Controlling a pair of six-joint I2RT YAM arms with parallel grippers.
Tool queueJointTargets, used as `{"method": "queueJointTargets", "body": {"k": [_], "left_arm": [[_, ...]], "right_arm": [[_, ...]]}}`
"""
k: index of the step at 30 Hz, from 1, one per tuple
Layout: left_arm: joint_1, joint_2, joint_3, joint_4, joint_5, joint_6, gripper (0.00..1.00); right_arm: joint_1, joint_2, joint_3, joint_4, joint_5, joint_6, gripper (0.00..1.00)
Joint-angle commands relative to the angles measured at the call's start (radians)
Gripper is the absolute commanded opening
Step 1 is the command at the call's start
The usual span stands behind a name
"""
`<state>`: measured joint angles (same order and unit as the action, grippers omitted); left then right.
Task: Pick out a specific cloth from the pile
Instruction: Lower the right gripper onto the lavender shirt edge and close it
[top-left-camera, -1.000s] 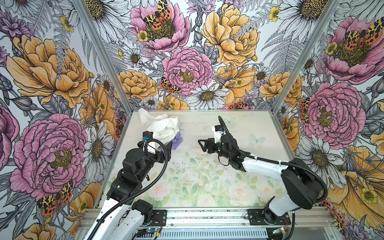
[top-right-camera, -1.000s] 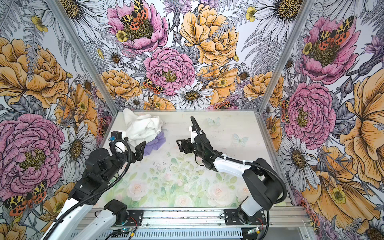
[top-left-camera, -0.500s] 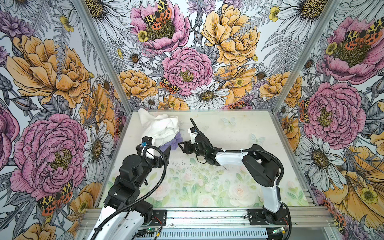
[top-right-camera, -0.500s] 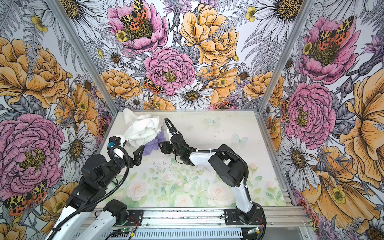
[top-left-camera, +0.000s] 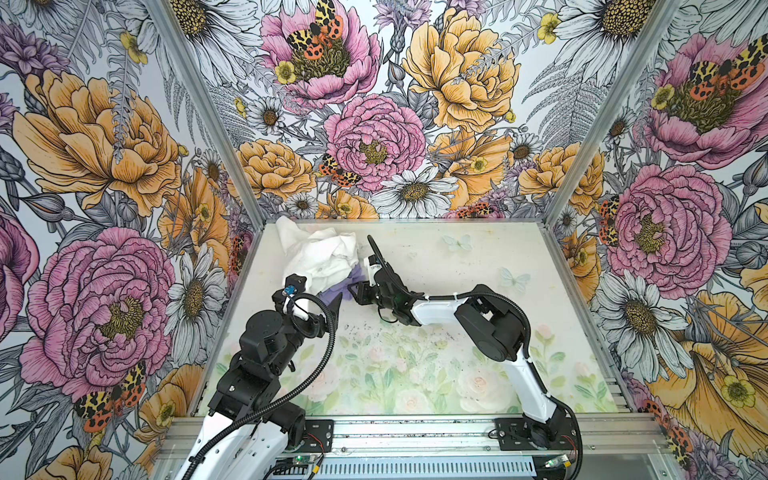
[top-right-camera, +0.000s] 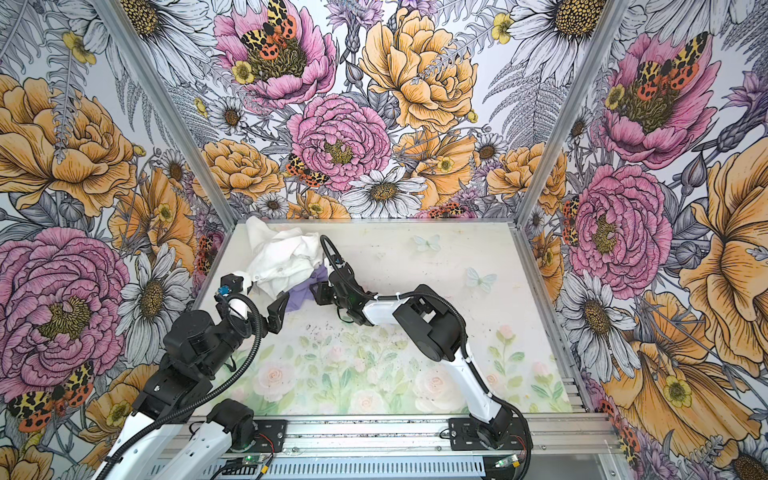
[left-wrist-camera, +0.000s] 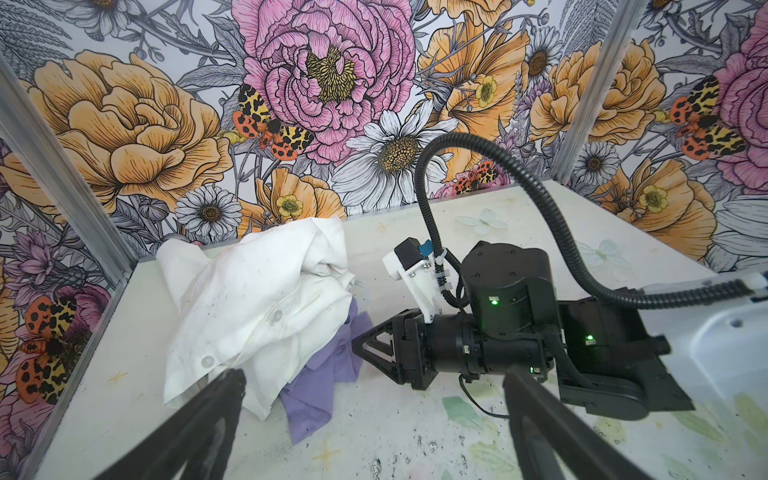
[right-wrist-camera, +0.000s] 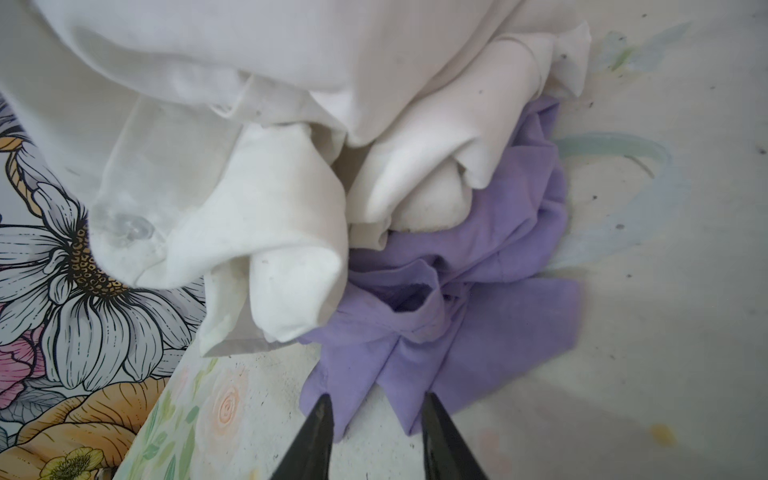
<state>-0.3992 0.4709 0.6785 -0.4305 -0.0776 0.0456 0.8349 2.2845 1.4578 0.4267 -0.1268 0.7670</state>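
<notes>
Two tools, right tool (right-wrist-camera: 376, 405) newly at lavender cloth (right-wrist-camera: 449, 324)

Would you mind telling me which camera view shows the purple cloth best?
The right wrist view: the purple cloth takes up its lower middle, folds sharp. The left wrist view shows a smaller patch under the white cloth; both top views show slivers.

From my remote seat the cell is loud: floral wallpaper (top-left-camera: 374, 137) on all 3 walls, big pink peonies, orange blooms, white daisies, plus orange and black spotted moths. Aluminium posts (top-left-camera: 199, 108) run up the back corners. The tabletop (top-left-camera: 457, 266) is pale with faded butterflies at the back and washed-out roses and green leaves toward the front, with dark specks scattered around the middle. A metal rail (top-right-camera: 374, 436) runs along the front edge
</notes>
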Motion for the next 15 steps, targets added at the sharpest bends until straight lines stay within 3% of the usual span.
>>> {"method": "queueJointTargets", "body": {"k": [1,15], "left_arm": [[-0.006,-0.008,-0.011,-0.002,0.002,0.02,0.99],[-0.006,-0.006,-0.014,-0.003,0.01,0.023,0.99]], "right_arm": [[0.005,0.038,0.061,0.018,-0.007,0.034,0.36],[-0.008,0.13,0.171,0.018,0.038,0.101,0.38]]}}
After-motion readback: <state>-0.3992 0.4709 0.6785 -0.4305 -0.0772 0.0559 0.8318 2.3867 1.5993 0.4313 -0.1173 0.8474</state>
